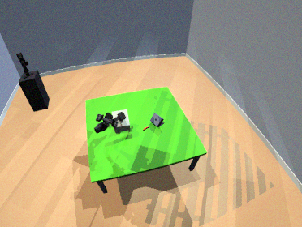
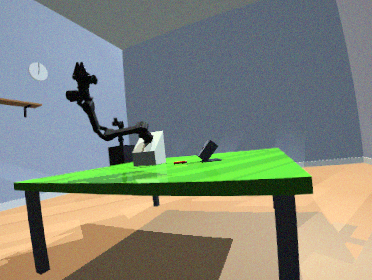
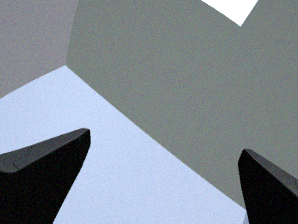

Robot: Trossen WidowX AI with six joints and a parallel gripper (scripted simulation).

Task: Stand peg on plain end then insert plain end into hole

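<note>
The peg [image 1: 145, 129] [image 2: 180, 162] is a small red piece lying flat on the green table [image 1: 179, 142] [image 2: 240, 173]. Its white band is too small to make out. The dark sloped panel [image 1: 154, 122] [image 2: 208, 151] stands just beyond the peg, on the side away from the arm; a small dark spot shows on its face in the top view, and the hole cannot be made out in the exterior view. My gripper [image 2: 79, 66] [image 3: 167, 148] is open and empty, raised high above the table and pointing up, far from the peg and panel. The wrist view shows only walls and ceiling between the fingers.
A white and grey block [image 1: 126, 114] [image 2: 158, 150] stands under the arm's base. A black pedestal [image 1: 35, 91] [image 2: 118, 155] with a dark device on top stands on the floor away from the table.
</note>
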